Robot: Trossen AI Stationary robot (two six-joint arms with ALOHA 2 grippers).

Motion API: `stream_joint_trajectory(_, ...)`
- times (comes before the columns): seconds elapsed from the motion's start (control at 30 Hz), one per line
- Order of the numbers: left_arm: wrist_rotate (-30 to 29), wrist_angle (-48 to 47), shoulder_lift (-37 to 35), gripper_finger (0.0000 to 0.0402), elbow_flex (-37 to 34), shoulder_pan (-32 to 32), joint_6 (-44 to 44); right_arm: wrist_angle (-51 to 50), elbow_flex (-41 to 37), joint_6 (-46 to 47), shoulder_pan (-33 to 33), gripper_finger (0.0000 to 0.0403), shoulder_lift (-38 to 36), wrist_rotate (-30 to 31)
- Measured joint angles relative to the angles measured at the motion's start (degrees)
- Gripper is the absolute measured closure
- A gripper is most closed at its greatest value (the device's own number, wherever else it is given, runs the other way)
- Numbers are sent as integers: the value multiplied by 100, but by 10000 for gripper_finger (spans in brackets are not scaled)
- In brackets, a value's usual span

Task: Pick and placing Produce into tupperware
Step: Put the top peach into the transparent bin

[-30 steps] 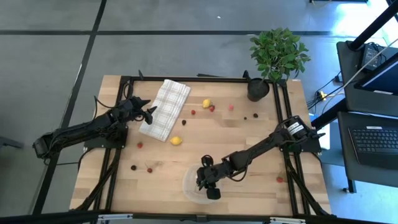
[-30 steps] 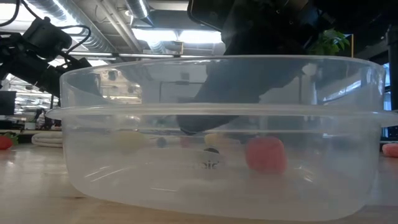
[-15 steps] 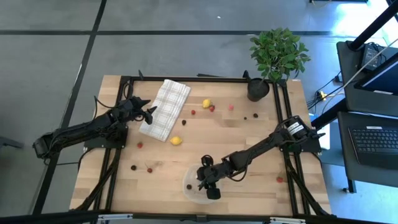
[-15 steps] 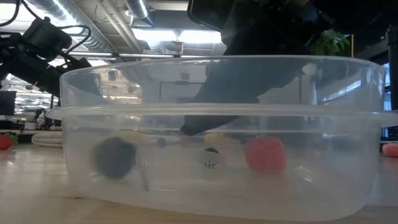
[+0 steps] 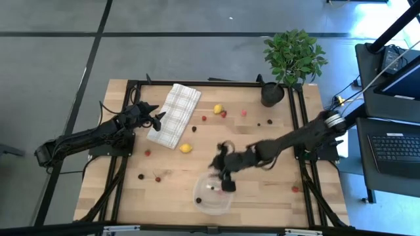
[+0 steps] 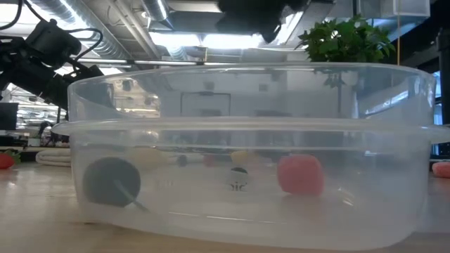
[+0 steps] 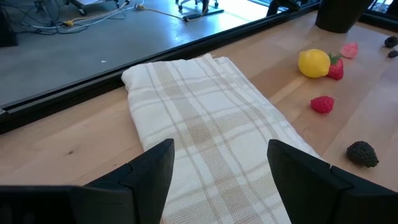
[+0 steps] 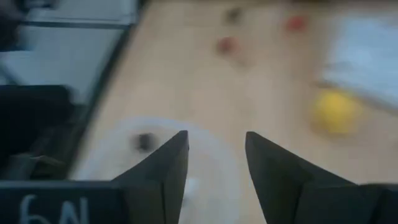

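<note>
My right gripper (image 5: 225,172) hangs empty, fingers apart, well above the tupperware (image 5: 214,195); a dark berry (image 6: 112,181) lies inside. My left gripper (image 5: 156,118), open, waits over the checked cloth (image 5: 174,113).

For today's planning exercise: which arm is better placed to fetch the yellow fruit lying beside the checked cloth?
Probably the right: its gripper, jaws open and empty, hangs between the tupperware and that yellow fruit. The left gripper waits beyond the cloth.

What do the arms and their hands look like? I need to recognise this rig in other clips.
Both arms are dark, slim and jointed. The right arm has a pale silvery band near its base. The left hand has two broad, flat black fingers; the right hand has the same shape, with white "6N" lettering beside it.
</note>
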Motion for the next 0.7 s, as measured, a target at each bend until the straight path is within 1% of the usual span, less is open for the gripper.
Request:
stream_joint_trajectory(0.13, 0, 2, 0, 151, 0, 1, 0, -911, 0, -203, -348, 240, -585, 933)
stream_joint_trajectory(0.2, 0, 2, 0, 151, 1, 1, 0, -1447, 0, -202, -587, 240, -796, 1079)
stream_joint_trajectory(0.37, 27, 0, 0, 151, 0, -1, -13, -2769, 0, -184, -1294, 240, -1123, 1095)
stream_joint_trajectory(0.43, 39, -2, 0, 151, 1, 1, -14, -3123, -2, -200, -1609, 240, -1176, 1091)
stream_joint_trajectory(0.53, 41, -4, 0, 151, 1, 1, -12, -3486, -4, -275, -2122, 240, -1181, 1075)
stream_joint_trajectory(0.6, 42, -4, 0, 151, 2, 0, -11, -3540, -40, -372, -2482, 240, -1182, 1015)
stream_joint_trajectory(0.7, 42, -4, 0, 151, 0, 1, -11, -3417, -193, -598, -3061, 240, -1181, 487)
